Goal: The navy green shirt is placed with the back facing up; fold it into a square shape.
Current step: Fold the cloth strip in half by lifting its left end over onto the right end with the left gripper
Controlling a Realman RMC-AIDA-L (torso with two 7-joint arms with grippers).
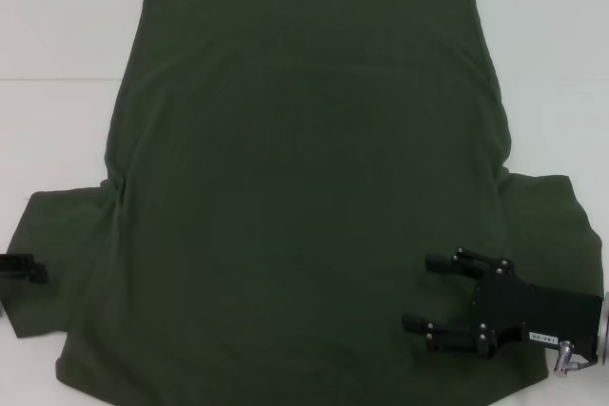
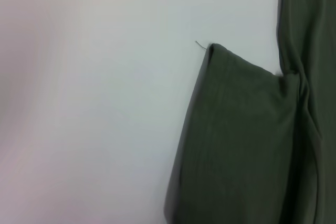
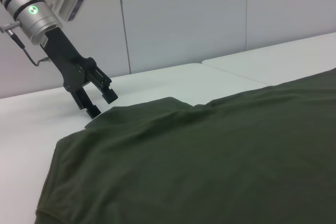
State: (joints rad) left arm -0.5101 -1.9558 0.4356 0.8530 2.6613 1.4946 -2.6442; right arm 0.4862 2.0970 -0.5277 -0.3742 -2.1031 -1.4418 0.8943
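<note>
Left hand (image 1: 21,267) mostly cut off; shirt (image 1: 304,187) collar end cropped.

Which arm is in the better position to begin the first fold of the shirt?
Probably the right. The right gripper already lies over the navy green shirt beside its right sleeve, fingers open. The left gripper is only at the left sleeve's outer edge.

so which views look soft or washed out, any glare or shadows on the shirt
Head view: navy green shirt slightly soft and evenly lit, no glare; right gripper over it casts no clear shadow. Left wrist view: pinkish haze over the white table, sleeve edge blurred. Right wrist view: sharpest, with soft shading in the folds and the left gripper open at the sleeve.
</note>
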